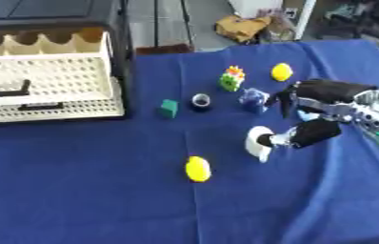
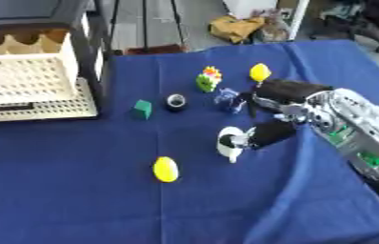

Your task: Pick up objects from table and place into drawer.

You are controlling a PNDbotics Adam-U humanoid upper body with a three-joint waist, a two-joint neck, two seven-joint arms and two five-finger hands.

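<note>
White and small, the object (image 1: 259, 142) sits on the blue tablecloth (image 1: 101, 190) beside the open right hand (image 1: 314, 131), not yet gripped for carrying to the open cream drawer (image 1: 47, 90) well off left.

Drawer (image 1: 47, 86) at table's (image 1: 84, 190) left, small objects (image 1: 199, 168) right.
</note>
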